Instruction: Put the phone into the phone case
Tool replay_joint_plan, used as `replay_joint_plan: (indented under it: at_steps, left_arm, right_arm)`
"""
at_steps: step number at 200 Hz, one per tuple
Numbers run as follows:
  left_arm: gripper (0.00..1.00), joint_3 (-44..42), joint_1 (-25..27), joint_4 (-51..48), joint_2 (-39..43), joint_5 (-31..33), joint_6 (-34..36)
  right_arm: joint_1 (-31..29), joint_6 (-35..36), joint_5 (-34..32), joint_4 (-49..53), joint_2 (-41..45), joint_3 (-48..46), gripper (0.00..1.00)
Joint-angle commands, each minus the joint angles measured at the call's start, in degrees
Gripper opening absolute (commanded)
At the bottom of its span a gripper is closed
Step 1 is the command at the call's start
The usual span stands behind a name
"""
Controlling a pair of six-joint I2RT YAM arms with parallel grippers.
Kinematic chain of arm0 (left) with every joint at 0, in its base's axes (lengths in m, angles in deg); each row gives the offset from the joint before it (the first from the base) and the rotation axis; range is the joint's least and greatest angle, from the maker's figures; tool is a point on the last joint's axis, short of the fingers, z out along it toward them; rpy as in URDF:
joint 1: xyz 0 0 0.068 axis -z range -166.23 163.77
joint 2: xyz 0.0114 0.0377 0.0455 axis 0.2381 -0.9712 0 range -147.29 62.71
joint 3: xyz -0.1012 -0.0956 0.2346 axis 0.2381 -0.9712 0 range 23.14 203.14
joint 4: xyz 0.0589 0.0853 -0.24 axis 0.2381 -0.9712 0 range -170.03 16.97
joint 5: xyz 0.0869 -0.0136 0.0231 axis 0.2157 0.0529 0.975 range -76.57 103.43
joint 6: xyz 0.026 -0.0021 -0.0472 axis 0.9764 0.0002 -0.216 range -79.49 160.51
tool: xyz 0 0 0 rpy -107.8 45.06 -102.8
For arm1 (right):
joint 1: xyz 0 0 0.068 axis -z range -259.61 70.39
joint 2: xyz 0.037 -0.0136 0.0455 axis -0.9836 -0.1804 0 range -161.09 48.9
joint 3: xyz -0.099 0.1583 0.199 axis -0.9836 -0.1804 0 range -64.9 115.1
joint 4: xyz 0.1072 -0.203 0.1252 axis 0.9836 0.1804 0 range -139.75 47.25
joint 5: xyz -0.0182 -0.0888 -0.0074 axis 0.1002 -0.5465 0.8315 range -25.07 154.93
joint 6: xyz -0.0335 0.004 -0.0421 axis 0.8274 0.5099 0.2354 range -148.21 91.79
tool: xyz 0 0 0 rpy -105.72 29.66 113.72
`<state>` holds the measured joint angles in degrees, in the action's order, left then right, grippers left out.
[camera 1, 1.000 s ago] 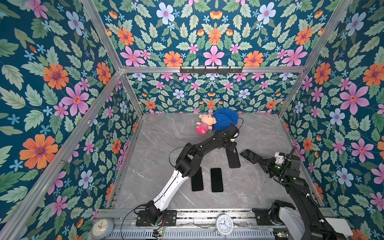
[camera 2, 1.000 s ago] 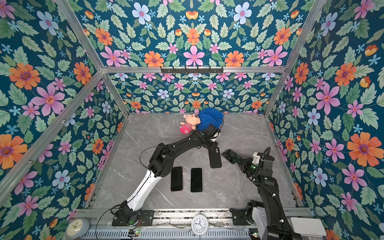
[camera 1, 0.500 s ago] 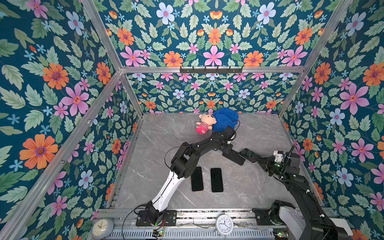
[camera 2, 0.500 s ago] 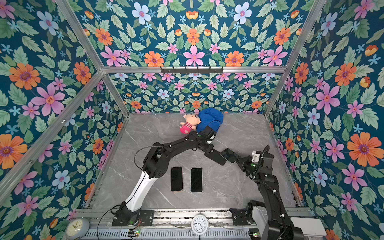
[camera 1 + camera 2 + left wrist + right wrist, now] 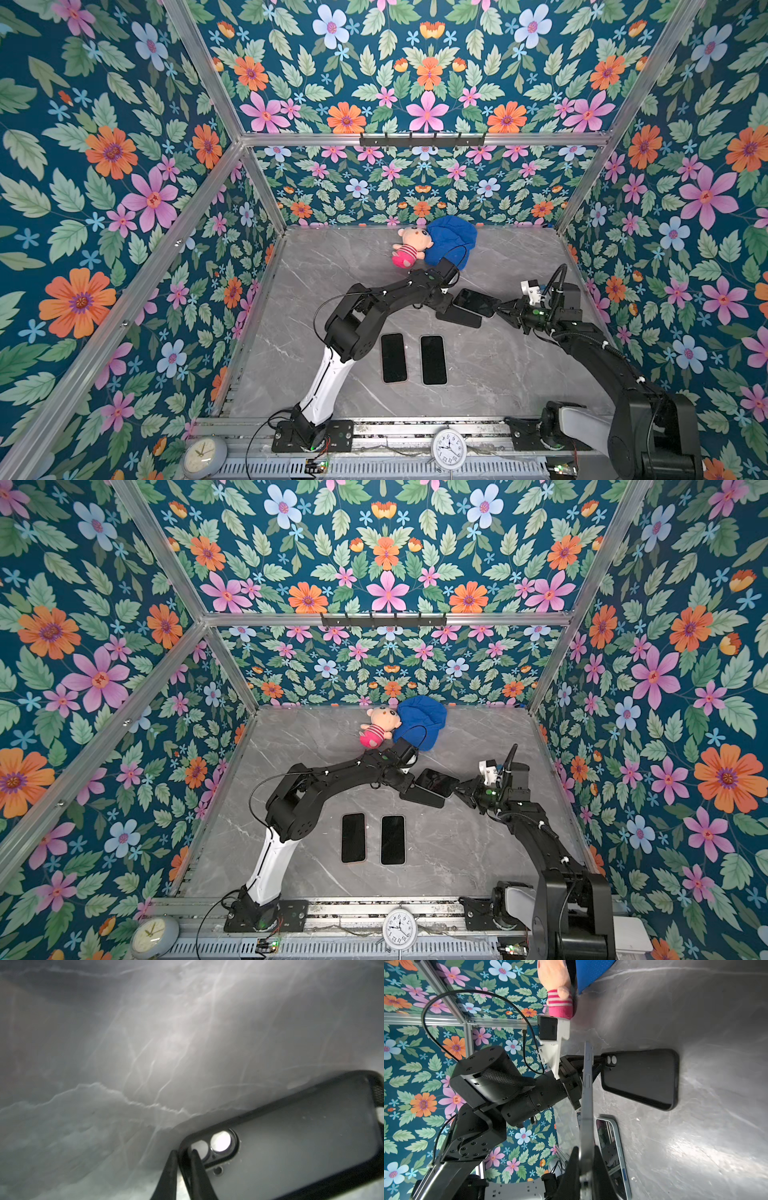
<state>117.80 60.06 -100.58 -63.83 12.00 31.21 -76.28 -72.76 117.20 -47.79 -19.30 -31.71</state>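
Two hands hung over the counter (image 5: 498, 374). The left hand (image 5: 184, 1152) pinched the black phone case (image 5: 301, 1136) by its camera-cutout corner; the right hand (image 5: 586, 1150) pinched the phone (image 5: 586, 1095) by one end, just above the case. Step judged: alignment. Next move likely required levelling the phone and pressing it in.

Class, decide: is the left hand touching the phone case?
Touching. The left wrist view shows the left hand pinching the phone case rim at its camera cutout.
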Motion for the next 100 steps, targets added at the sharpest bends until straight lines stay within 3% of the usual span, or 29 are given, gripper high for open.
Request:
replay_joint_plan:
  at_steps: [1,55,82,100]
  left_arm:
    - [0.17,-2.0,-0.8,-0.4,1.3,1.0,0.4]
    - [0.22,-5.7,-3.6,0.8,4.7,-1.6,0.1]
    - [0.34,-8.9,-6.0,4.2,7.5,-8.0,-2.1]
    - [0.37,-10.9,-8.5,7.4,9.0,-15.1,-4.5]
  right_arm:
    - [-2.3,4.3,2.7,0.5,-2.4,1.3,0.0]
    - [-4.6,5.4,4.4,-1.9,-11.8,4.3,0.0]
    - [-4.9,6.5,6.1,-2.5,-16.5,6.6,0.0]
    - [-5.1,9.0,7.2,-0.9,-19.2,9.2,0.0]
